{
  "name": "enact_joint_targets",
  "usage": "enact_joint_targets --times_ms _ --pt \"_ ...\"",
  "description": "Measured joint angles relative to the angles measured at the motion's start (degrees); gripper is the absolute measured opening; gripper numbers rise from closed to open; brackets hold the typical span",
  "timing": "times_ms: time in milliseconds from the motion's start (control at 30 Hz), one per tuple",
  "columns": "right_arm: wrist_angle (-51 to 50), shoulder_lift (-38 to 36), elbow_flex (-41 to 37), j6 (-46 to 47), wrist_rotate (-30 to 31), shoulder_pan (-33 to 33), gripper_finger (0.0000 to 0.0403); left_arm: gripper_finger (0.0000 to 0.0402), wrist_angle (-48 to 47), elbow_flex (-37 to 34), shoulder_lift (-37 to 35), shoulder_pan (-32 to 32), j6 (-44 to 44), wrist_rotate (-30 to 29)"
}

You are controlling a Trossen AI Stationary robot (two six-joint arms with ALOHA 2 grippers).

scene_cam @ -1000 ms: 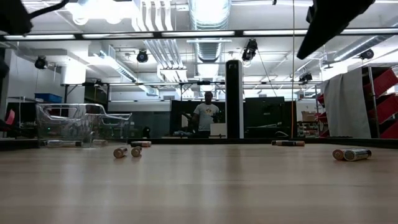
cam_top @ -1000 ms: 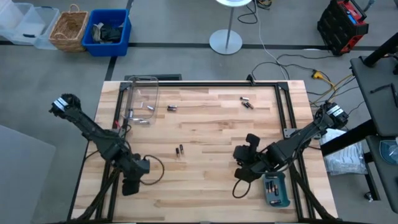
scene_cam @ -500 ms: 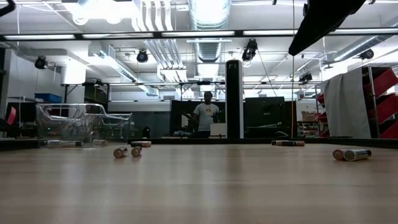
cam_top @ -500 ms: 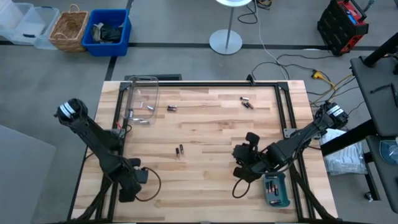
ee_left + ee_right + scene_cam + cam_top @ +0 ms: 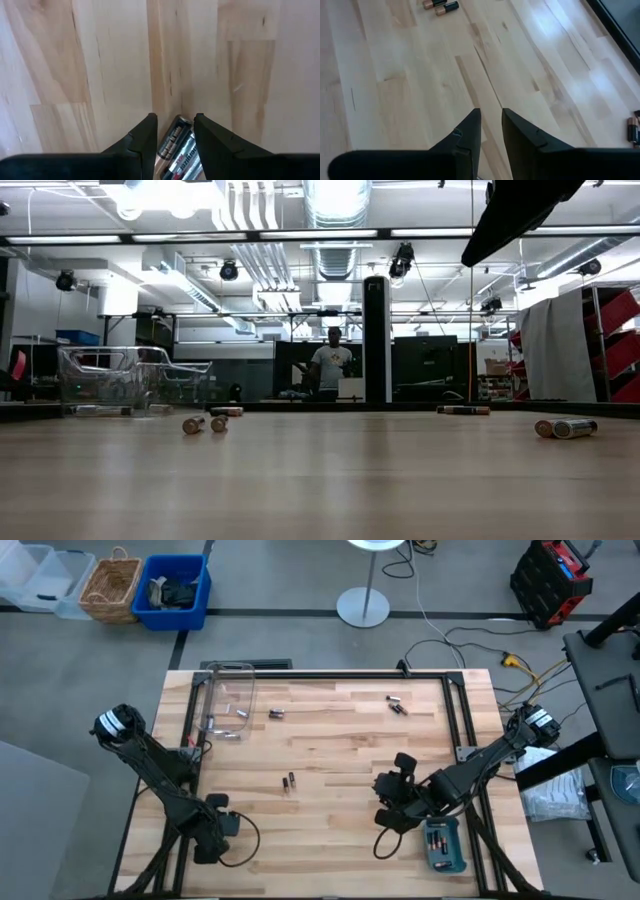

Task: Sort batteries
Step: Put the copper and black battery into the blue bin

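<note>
Since half a second ago my left gripper (image 5: 174, 131) has slid slightly further off the bench (image 5: 340, 750) front-left corner. Its jaws clamp two batteries (image 5: 178, 150), silvery with dark printed bodies, seen only by the left wrist. Right gripper (image 5: 491, 125) jaws nearly together, empty.

A clear plastic box (image 5: 228, 698) is sitting at the far left corner of the wooden table (image 5: 330, 770), and a teal tray (image 5: 443, 844) is lying at its near right corner. On the floor beyond the far edge, a blue bin (image 5: 176, 590), a wicker basket (image 5: 111, 585) and a clear tub (image 5: 40, 576) are standing in a row beside a round white stand base (image 5: 362, 607). A red and black case (image 5: 553, 577) is sitting at far right. A person (image 5: 329, 366) is standing in the room behind.
</note>
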Motion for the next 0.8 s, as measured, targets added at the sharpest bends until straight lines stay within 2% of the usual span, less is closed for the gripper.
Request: enact_joint_targets --times_ms 433,800 --pt "0.0 0.0 0.0 0.0 0.0 0.0 0.0096 0.0109 -0.4 0.0 0.3 0.0 0.5 0.0" --pt "0.0 0.0 0.0 0.0 0.0 0.0 0.0074 0.0109 -2.1 -0.5 0.2 0.0 0.5 -2.0"
